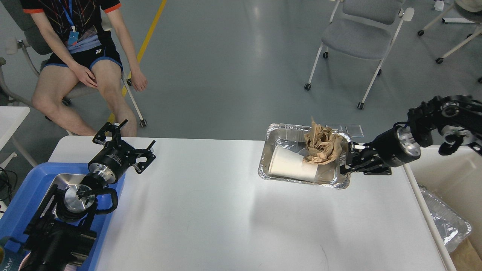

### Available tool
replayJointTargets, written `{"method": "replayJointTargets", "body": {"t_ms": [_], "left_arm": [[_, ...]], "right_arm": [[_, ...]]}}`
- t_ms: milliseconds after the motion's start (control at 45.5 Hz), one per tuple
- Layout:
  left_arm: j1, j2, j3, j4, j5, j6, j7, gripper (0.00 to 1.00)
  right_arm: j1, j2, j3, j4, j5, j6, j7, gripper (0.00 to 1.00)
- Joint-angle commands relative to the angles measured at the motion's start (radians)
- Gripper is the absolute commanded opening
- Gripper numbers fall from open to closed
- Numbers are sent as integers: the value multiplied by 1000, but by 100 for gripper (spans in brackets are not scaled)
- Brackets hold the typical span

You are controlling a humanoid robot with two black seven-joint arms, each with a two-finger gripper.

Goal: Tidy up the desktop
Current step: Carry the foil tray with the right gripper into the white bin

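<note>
The desktop (211, 214) is a wide white tabletop with rounded corners. My right gripper (348, 165) is shut on the right rim of a foil tray (278, 132) and holds it lifted above the table's right part. In the tray lie a white paper cup (290, 167) on its side and crumpled brown paper (323, 145). My left gripper (124, 145) is open and empty above the table's left edge, beside the blue plastic tray (22, 205).
A steel pan (56, 180) sits in the blue tray, partly behind my left arm. A cream-white bin (450, 177) stands right of the table with a foil tray (446, 224) in it. A seated person (83, 64) and a grey chair (357, 37) are beyond the table.
</note>
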Motion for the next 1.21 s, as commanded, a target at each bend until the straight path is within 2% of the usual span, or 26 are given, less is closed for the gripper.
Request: {"method": "replayJointTargets", "body": {"t_ms": [0,242,352,594,880,990,1012,1188], "left_arm": [[0,-1,18,1,0,0,-6,97],[0,-4,29,1,-1,1,-7,97],[0,-13,40,1,-1,3,-5,97],[3,-16,40,1,0,4,-5,97],[5,-16,41,1,0,26,-5,97],[8,-14,41,1,0,26,-5,97],[8,-14,41,1,0,26,-5,97],[9,-13,41,1,0,26,-4,97]], "right_arm": [[-62,-126,63,-13,29,-11,0,0],[-256,-312,268,-123,37,-47,2,0],[-342,-355,357,-227,67,-47,2,0],[-466,-357,400,-482,133,-48,11,0],[-553,-303,402,-545,155,-96,13,0],[-561,-279,400,-576,155,-143,13,0],[-564,-274,400,-586,155,-156,13,2],[-567,-206,402,-698,155,-228,13,87]]}}
